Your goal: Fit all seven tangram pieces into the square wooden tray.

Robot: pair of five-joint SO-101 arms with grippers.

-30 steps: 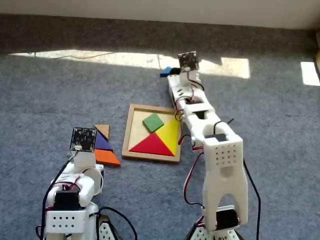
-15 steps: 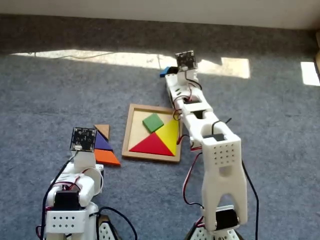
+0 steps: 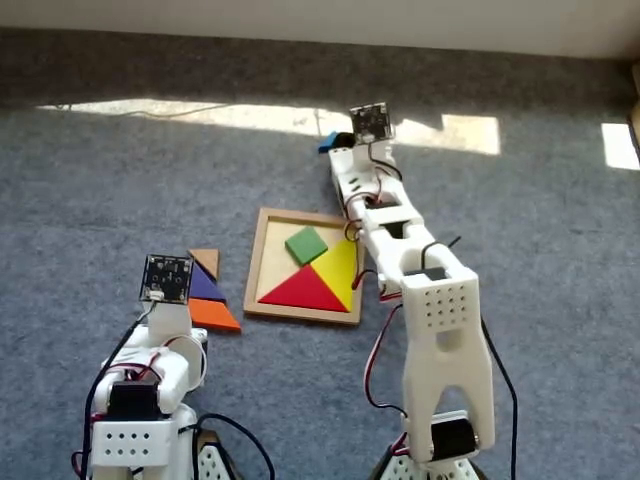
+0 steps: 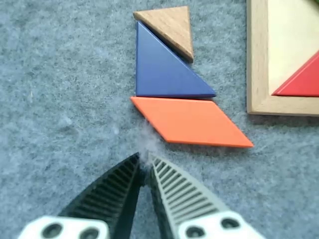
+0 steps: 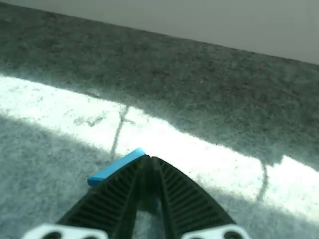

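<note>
From above, the square wooden tray [image 3: 256,266] lies on the grey carpet [image 3: 100,200], about midway between the two arms. Three pieces sit inside it. A green square [image 3: 306,245] is near its far edge, a yellow triangle [image 3: 341,264] lies along its right edge, and a red triangle [image 3: 300,290] lies along its near edge. Just off the tray's left edge, three more pieces lie in a row on the carpet, each touching the next. They are a wood-coloured triangle [image 3: 206,261] farthest out, a dark blue triangle [image 3: 205,286] in the middle and an orange parallelogram [image 3: 214,315] nearest. The left arm [image 3: 165,335] stands by the near end of that row. The right arm [image 3: 440,310] stretches past the tray's far right corner, with a light blue piece [image 3: 329,143] at its far end, on a sunlit strip [image 3: 200,112] of carpet.

In the left wrist view, the left pincer [image 4: 146,164] is together and holds nothing. Its tips are just short of the orange parallelogram's long edge. A corner of the tray with a part of the red triangle lies beside the row.

In the right wrist view, the right pincer [image 5: 148,162] is clamped on the light blue piece, which juts out sideways from the tips. Beyond it are the bright strip and the foot of a wall [image 5: 199,20].
</note>
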